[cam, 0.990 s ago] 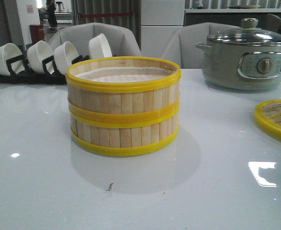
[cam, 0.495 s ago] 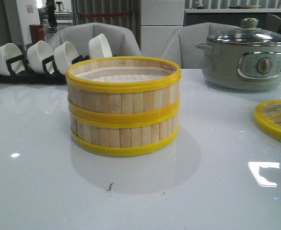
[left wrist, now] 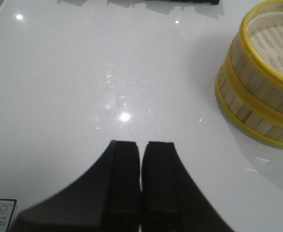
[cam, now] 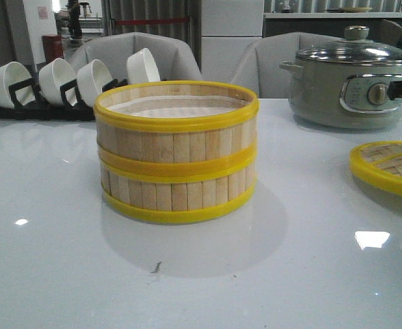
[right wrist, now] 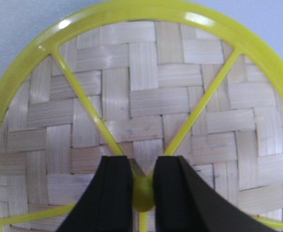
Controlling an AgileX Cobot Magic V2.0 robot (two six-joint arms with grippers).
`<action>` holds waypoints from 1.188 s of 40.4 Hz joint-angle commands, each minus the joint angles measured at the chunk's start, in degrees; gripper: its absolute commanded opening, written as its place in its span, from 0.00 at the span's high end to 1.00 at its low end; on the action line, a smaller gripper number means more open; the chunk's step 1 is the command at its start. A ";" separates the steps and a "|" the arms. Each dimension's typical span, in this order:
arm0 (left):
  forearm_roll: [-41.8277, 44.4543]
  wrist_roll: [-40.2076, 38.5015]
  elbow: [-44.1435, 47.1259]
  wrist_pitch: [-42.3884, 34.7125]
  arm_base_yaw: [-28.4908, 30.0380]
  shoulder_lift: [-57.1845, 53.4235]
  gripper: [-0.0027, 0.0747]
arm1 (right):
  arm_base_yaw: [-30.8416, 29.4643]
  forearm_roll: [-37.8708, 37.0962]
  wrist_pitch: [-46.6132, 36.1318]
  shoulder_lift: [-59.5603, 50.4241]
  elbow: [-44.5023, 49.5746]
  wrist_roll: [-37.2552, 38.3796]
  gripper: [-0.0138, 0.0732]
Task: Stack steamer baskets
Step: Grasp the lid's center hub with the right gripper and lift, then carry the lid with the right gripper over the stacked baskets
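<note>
Two steamer baskets stand stacked at the middle of the white table, the upper basket point(cam: 177, 130) resting squarely on the lower basket point(cam: 177, 190). The stack also shows in the left wrist view point(left wrist: 257, 92). My left gripper point(left wrist: 141, 145) is shut and empty, low over bare table to the left of the stack. My right gripper point(right wrist: 143, 166) is shut on the yellow knob point(right wrist: 143, 198) of the flat woven lid point(right wrist: 146, 96). In the front view the lid point(cam: 386, 168) hangs at the far right, a little above the table with a shadow under it.
A grey-green electric pot point(cam: 352, 82) with a glass lid stands at the back right, behind the woven lid. A black rack of white bowls point(cam: 50, 82) stands at the back left. Grey chairs point(cam: 139, 51) are beyond the table's far edge.
The woven lid has risen off the table and shifted left, held by my right gripper. The basket stack has not moved.
</note>
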 commanded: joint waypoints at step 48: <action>0.10 -0.70 -1.65 -4.20 -0.39 -0.12 0.84 | 36.54 1.52 9.40 0.60 -38.45 -0.78 0.78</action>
